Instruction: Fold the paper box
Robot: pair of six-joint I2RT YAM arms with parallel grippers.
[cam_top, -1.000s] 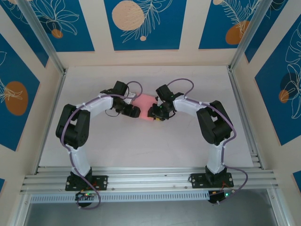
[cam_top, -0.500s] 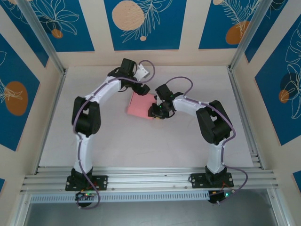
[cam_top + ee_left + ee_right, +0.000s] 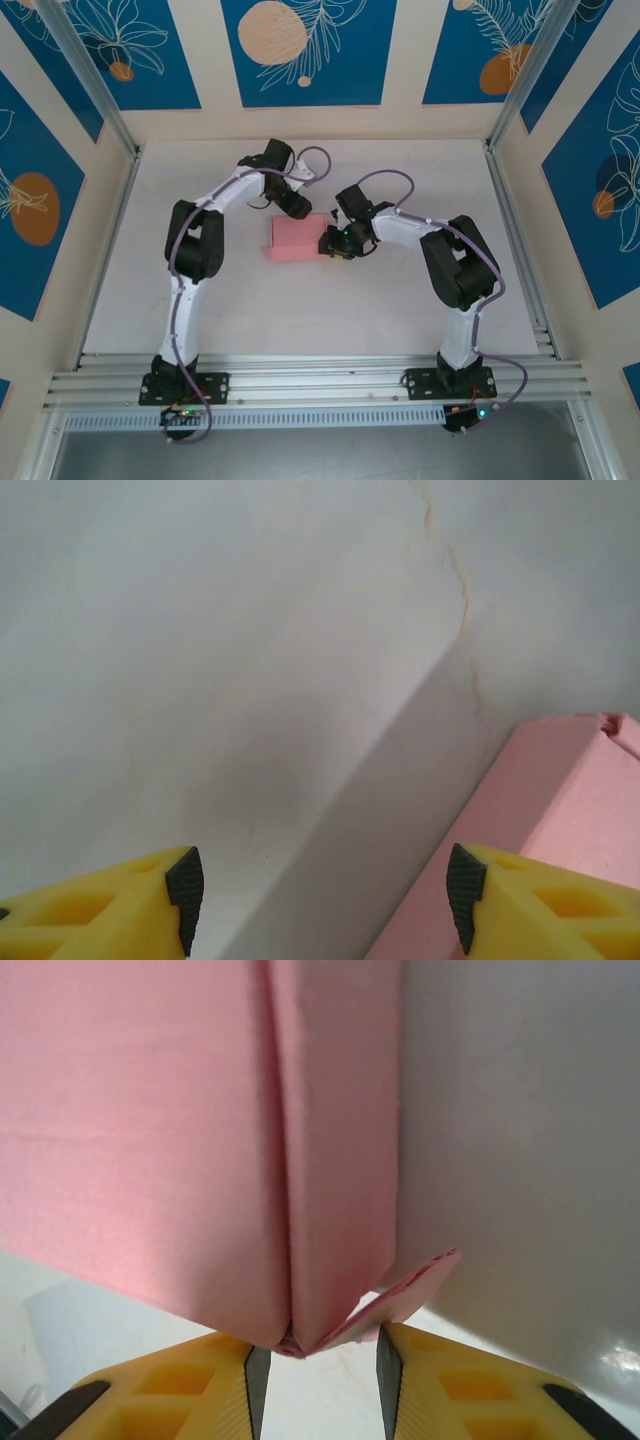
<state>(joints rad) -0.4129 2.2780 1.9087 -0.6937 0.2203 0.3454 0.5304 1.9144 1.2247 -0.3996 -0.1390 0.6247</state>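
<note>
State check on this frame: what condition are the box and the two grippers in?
Paper box: folded into a closed block, lying flat, one small flap loose at one end.
Left gripper: open, nothing between its fingers, the box just beside one finger.
Right gripper: closed on the box's end, next to the loose flap.

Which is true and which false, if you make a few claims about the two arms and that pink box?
The paper box is pink. True.
The left gripper holds the box. False: its fingers stand apart over bare table, the box beside them.
The right gripper has the box's end between its fingers. True.
The box lies at the table's near edge. False: it lies mid-table.
</note>
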